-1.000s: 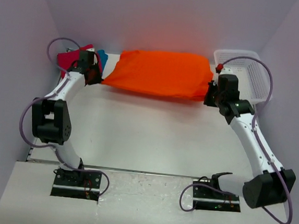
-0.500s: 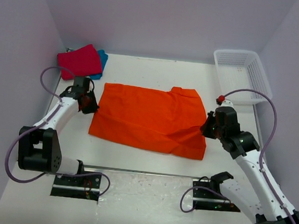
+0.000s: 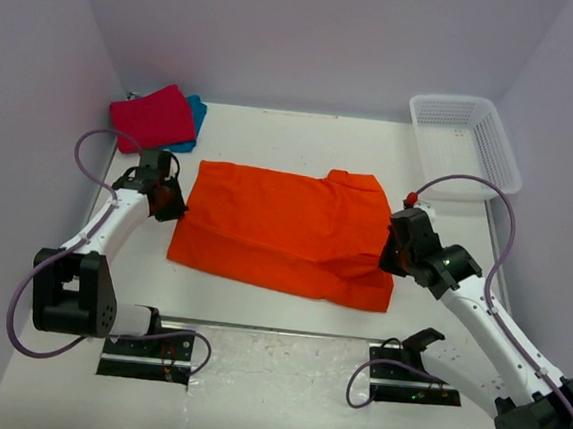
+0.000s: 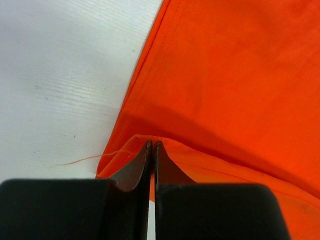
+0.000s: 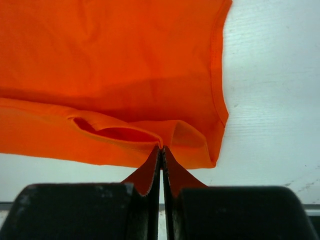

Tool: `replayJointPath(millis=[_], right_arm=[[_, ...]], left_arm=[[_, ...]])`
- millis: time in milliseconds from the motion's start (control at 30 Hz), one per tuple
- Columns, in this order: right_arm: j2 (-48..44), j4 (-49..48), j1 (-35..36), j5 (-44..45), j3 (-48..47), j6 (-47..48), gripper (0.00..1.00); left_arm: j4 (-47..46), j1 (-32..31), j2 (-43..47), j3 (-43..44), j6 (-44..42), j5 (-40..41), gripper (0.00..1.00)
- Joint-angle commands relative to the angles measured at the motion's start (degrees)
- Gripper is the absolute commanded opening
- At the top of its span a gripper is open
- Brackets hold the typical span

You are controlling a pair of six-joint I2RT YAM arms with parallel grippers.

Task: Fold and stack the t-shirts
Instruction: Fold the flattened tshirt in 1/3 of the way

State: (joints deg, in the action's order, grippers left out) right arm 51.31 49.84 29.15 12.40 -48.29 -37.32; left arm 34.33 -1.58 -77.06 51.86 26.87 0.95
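Observation:
The bright orange t-shirt lies spread on the white table, its near edge doubled over. My left gripper is shut on the shirt's left edge; the left wrist view shows the cloth pinched at the fingertips. My right gripper is shut on the shirt's right edge; the right wrist view shows a fold of orange cloth pinched at the fingertips. The crimson red t-shirt lies folded at the far left on the teal blue t-shirt.
A white plastic lattice basket stands at the far right corner. Purple walls enclose the table on three sides. The arm bases are bolted at the near edge.
Both grippers have come down and toward me with the orange shirt, from held up at the back to laid on the table. In the last half second the right gripper shifted slightly left.

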Motion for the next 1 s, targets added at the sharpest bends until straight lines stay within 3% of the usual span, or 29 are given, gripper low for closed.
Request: replayJointPath(millis=[0, 700, 800, 933, 967], right_arm=[[3.0, 2.8, 0.1, 5.7, -1.8, -2.9, 0.0], [15.8, -2.6, 0.2, 7.3, -3.7, -1.7, 0.0], [17.8, -3.2, -0.1, 7.9, -4.4, -1.3, 0.0], [21.6, -3.5, -0.8, 9.2, -5.4, -1.2, 0.0], [22.3, -3.6, -0.8, 10.0, -5.8, -1.2, 0.0]], left_arm=[[0.4, 0.0, -2.3, 2.0, -0.9, 1.4, 0.0], [-0.3, 0.0, -11.5, 3.8, -0.7, 2.3, 0.0], [-1.4, 0.0, -9.4, 2.4, 0.5, 3.3, 0.14], [1.0, -1.0, -6.3, 3.6, 2.8, 11.0, 0.53], [2.1, -2.0, -5.3, 5.0, 3.5, 16.1, 0.55]])
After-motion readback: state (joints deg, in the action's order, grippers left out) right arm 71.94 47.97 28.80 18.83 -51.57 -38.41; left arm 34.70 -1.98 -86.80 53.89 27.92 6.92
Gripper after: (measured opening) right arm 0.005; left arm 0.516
